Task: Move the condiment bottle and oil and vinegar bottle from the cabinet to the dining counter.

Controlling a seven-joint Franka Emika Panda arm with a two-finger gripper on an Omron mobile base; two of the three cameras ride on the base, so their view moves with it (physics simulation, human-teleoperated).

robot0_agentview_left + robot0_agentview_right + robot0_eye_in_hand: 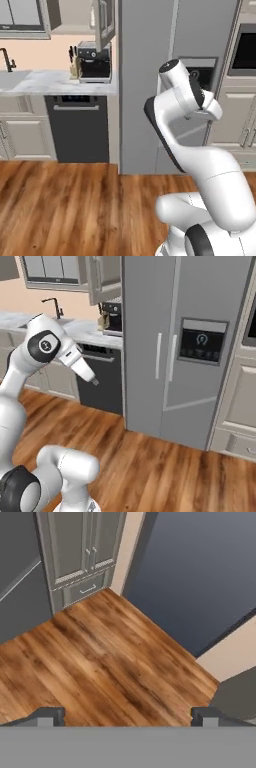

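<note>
Warm plank flooring (110,657) stretches below the hand camera, and the two-finger gripper (127,716) hangs over it with its dark fingertips (47,717) spread wide and nothing between them. Up at the top of the left base view, the taupe-beige wall cabinet (102,20) stands with its panelled door swung open above the marble worktop (50,80), near the end where a black coffee machine (94,62) sits. Only one bottle can be partly made out from here, and the dining counter is not in sight. The tall grey refrigerator (185,341) stands just beside that cabinet, so my worry is the arm's elbow clipping the fridge or the open door on the reach upward.
</note>
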